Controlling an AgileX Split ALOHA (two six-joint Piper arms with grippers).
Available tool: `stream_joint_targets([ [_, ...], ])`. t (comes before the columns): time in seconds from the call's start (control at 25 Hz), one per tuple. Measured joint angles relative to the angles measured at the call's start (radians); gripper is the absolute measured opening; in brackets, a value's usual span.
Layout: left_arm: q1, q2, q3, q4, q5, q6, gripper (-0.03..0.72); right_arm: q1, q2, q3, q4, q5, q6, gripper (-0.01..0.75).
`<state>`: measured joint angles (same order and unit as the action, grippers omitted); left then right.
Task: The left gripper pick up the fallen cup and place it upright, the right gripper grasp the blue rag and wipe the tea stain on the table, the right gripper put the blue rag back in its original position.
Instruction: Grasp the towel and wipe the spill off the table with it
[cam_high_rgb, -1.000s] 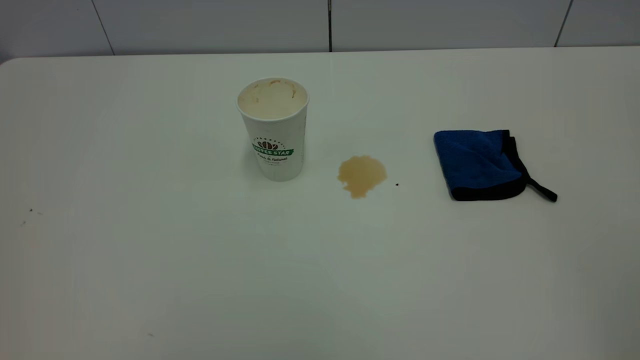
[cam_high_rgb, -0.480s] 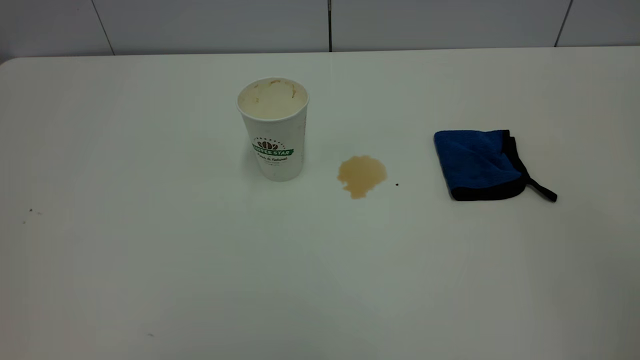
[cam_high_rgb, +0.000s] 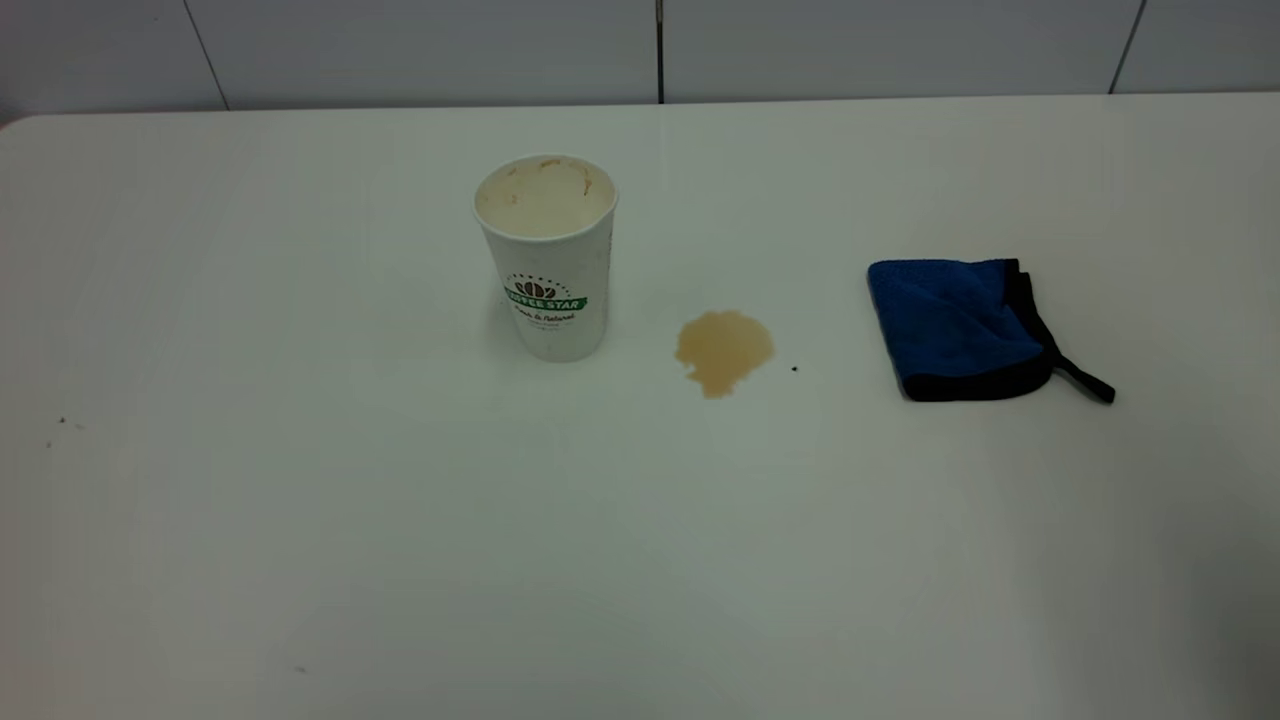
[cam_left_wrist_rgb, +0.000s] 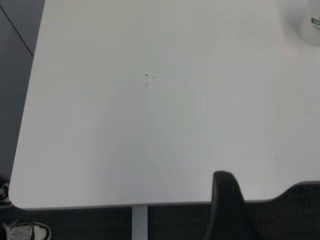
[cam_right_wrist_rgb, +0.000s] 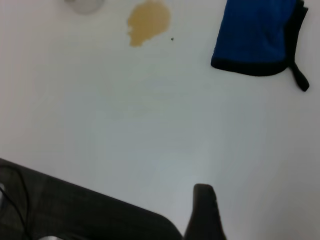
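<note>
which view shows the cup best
The exterior view: the cup stands upright, whole, with its logo and stained inside visible, left of the tea stain. The left wrist view catches only a corner of it at the frame edge; the right wrist view shows only a blurred bit of its base.

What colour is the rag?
Blue with black edging, clearest in the exterior view.
</note>
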<state>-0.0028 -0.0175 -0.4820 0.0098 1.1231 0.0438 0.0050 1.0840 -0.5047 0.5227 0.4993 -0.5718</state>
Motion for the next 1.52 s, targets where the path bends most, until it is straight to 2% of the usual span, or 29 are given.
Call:
stream_joint_targets([
  [0.16,0.0,0.0,0.0,0.0,0.0,0.0,0.474,0.009,0.305,-0.115,0.079,-0.083,-0.133,0.615],
  [0.28,0.0,0.0,0.0,0.0,0.0,0.0,0.474,0.047,0.533,-0.232,0.098,-0.125,-0.187,0.603],
  [0.44,0.0,0.0,0.0,0.0,0.0,0.001,0.474,0.085,0.803,-0.407,0.107,-0.178,-0.226,0.592],
  [0.64,0.0,0.0,0.0,0.0,0.0,0.001,0.474,0.086,1.056,-0.584,0.085,-0.23,-0.253,0.59],
  [1.04,0.0,0.0,0.0,0.0,0.0,0.0,0.474,0.09,1.261,-0.812,0.06,-0.315,-0.284,0.59],
  [1.36,0.0,0.0,0.0,0.0,0.0,0.0,0.474,0.096,1.374,-0.872,0.037,-0.362,-0.356,0.588],
  [1.44,0.0,0.0,0.0,0.0,0.0,0.0,0.474,0.096,1.377,-0.873,0.033,-0.366,-0.364,0.562],
  [1.52,0.0,0.0,0.0,0.0,0.0,0.0,0.474,0.097,1.383,-0.875,0.033,-0.366,-0.365,0.482],
])
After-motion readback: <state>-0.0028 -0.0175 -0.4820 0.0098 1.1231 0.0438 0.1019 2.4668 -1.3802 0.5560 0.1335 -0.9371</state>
